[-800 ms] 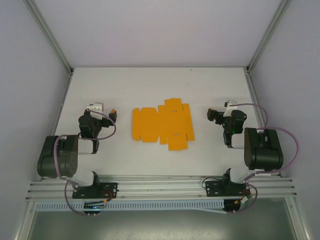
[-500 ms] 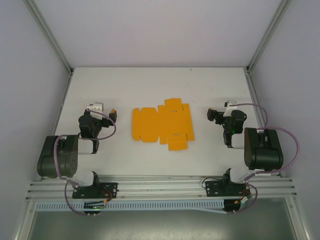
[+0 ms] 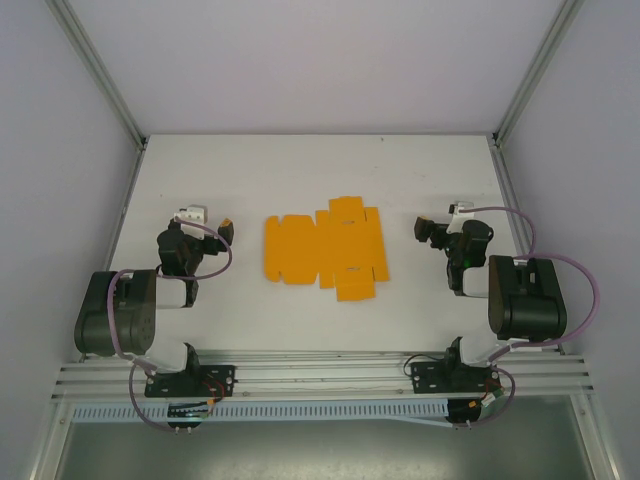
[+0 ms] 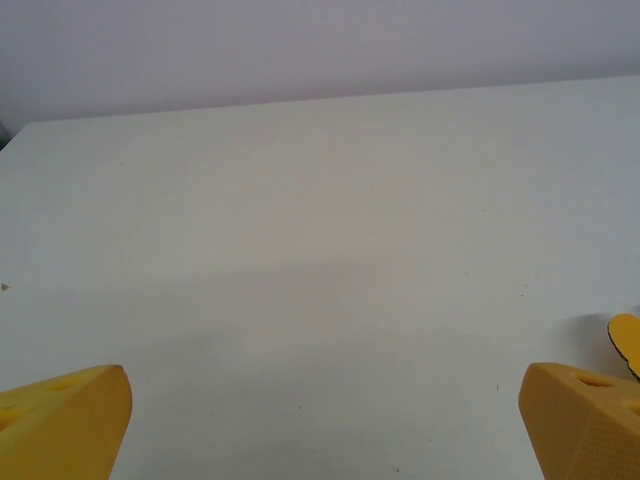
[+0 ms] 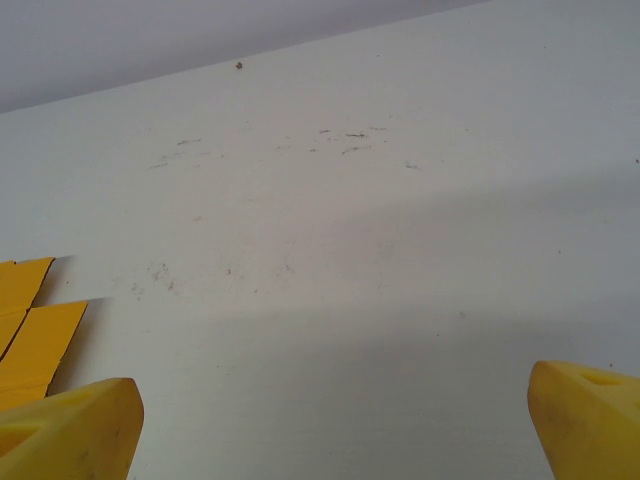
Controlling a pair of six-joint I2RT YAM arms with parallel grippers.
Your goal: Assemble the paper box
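At table (image 3: 250, 170) centre, flat paper box (image 3: 322, 250); left gripper (image 4: 325, 425) 9 o'clock, right gripper (image 5: 335, 425) 3 o'clock, fingers wide, likely flanking for folding.

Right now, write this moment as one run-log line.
paper box: flat, unfolded | left claw: open, empty | right claw: open, empty
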